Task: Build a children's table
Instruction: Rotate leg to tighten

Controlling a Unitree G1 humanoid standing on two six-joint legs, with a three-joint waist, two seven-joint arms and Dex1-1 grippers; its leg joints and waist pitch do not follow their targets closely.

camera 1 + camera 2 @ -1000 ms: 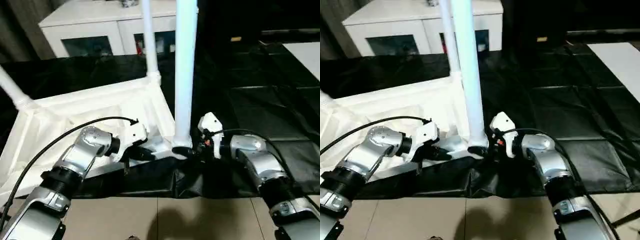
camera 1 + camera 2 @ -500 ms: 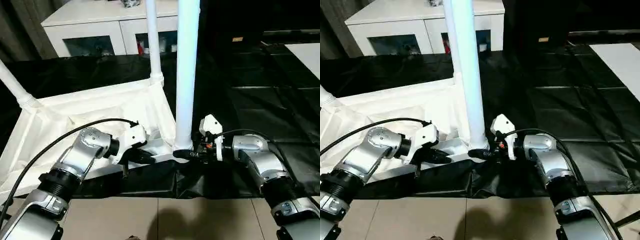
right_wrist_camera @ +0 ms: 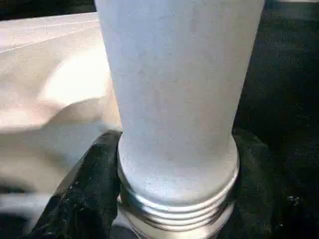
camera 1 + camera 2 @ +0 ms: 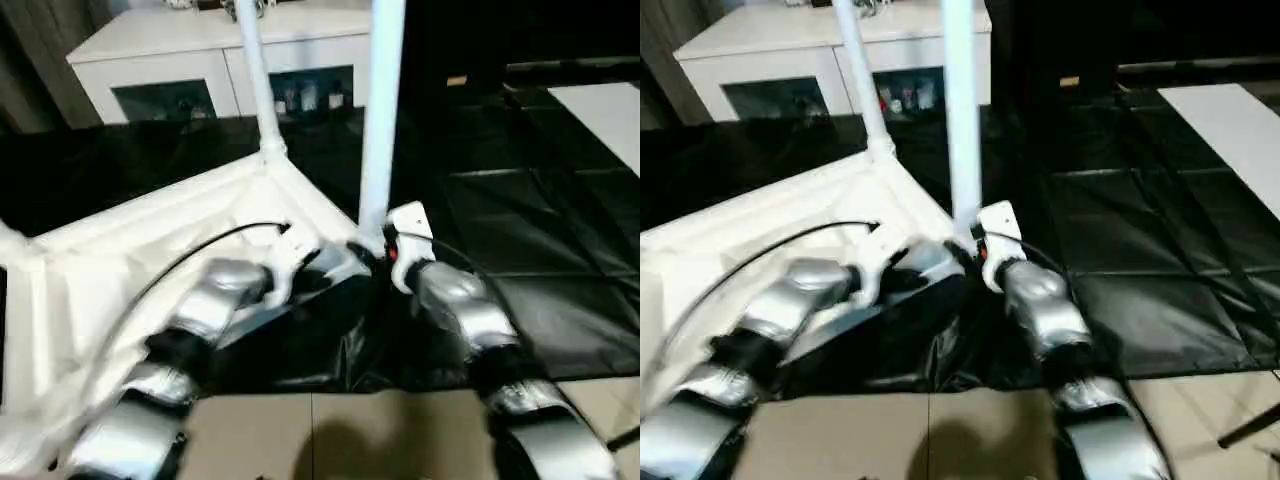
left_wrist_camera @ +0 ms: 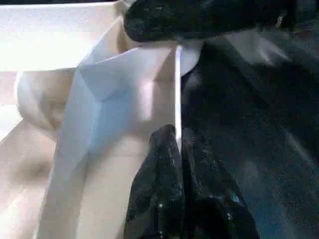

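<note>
You are looking down at the white tabletop (image 4: 150, 235) lying upside down on the black sheet (image 4: 520, 230) that is covering the work table, with its ribbed underside facing up. Its near right corner is sitting just at your two grippers, close to the sheet's front edge. A leg (image 4: 378, 120) is standing upright in that corner, and a second leg (image 4: 253, 80) is rising from the far right corner, toward the white cabinet (image 4: 170, 60) at the back.

Your right gripper (image 3: 172, 199) is gripping the near leg at its base: the black fingers (image 3: 82, 194) are sitting on either side of the tube, just above the threaded rings, as the right wrist view is showing.

Your left gripper (image 5: 177, 164) is closed, its fingertips pinching a thin upright rib of the tabletop's underside at that same corner. In the left wrist view a black finger of the other gripper is crossing just beyond it.

A black cable (image 4: 200, 250) is arching over your left forearm.
</note>
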